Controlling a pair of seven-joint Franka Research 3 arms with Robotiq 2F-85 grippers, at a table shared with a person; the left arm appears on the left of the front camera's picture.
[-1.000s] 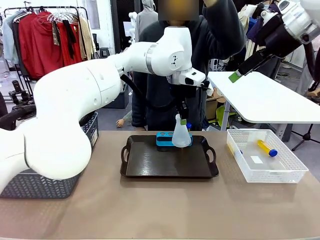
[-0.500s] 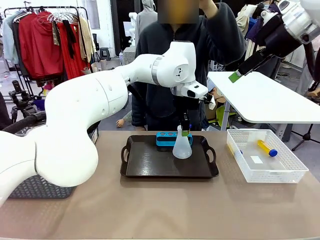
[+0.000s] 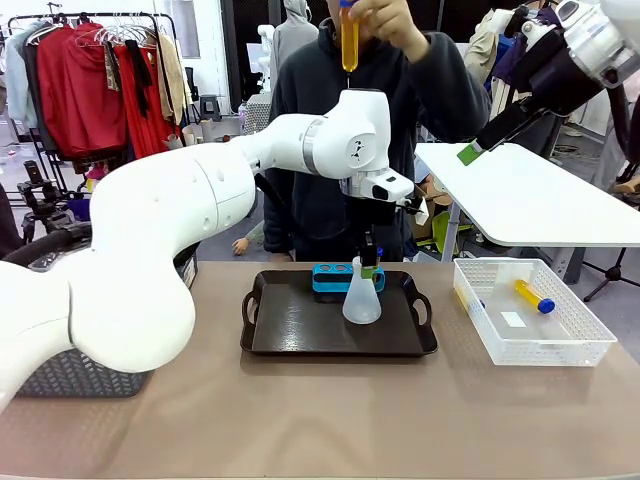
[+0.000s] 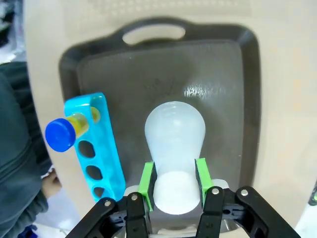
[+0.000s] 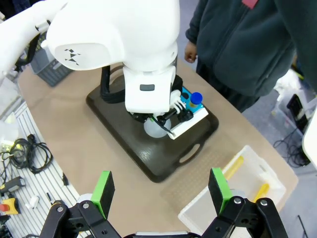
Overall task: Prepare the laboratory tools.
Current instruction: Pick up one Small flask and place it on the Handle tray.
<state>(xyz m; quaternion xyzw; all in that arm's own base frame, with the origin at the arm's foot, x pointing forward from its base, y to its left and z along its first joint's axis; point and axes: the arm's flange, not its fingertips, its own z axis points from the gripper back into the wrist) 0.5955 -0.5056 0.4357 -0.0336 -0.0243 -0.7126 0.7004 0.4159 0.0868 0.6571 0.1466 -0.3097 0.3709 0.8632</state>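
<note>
Translucent white conical plastic flask (image 4: pixel 174 129), neck-held
My left pincer (image 4: pixel 174 172) grasps its narrow neck; likely light, slick, squashable.

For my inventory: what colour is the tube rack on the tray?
The rack is bright blue; clearest in left wrist view.

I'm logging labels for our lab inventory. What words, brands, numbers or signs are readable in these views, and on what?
No words or numbers can be read.
Black emblem on the left arm's wrist housing: a mark, no letters.
White slip in the white basket: too small to read.
Flask and the blue-capped tube in that basket: no print visible.
</note>
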